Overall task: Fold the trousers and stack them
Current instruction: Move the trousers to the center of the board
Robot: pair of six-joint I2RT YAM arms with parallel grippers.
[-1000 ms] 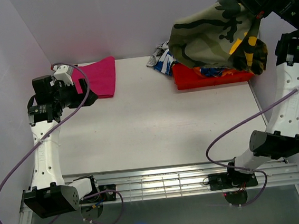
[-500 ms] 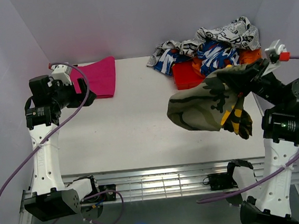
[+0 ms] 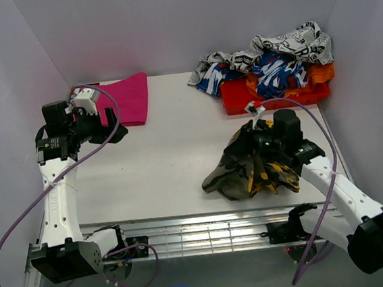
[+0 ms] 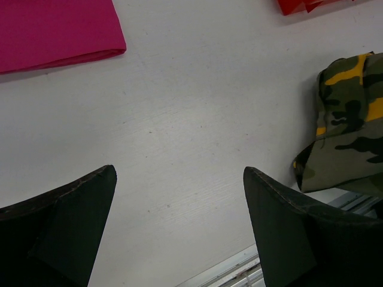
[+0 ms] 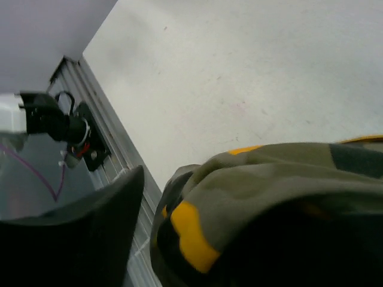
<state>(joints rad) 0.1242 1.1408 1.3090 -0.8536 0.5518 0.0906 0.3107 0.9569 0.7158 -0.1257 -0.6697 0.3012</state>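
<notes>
The camouflage trousers (image 3: 252, 171) lie in a crumpled heap on the white table (image 3: 172, 152), at its near right, close to the front edge. My right gripper (image 3: 256, 144) sits low on the far top of the heap. In the right wrist view its left finger (image 5: 102, 233) stands apart from the cloth, and the trousers (image 5: 269, 185) bulge over the other finger and hide it; the jaws are open. My left gripper (image 3: 111, 124) hovers at the far left, open and empty (image 4: 179, 173), with the trousers (image 4: 350, 125) at that view's right edge.
A folded pink cloth (image 3: 129, 98) lies at the back left, just beyond my left gripper. At the back right a red bin holds a pile of newsprint-patterned (image 3: 290, 42), blue-and-white (image 3: 275, 64) and orange garments. A metal rail (image 3: 207, 233) runs along the front edge.
My right arm swung the trousers from high at the back right down onto the table's near right, and its jaws opened. The left arm barely shifted.
</notes>
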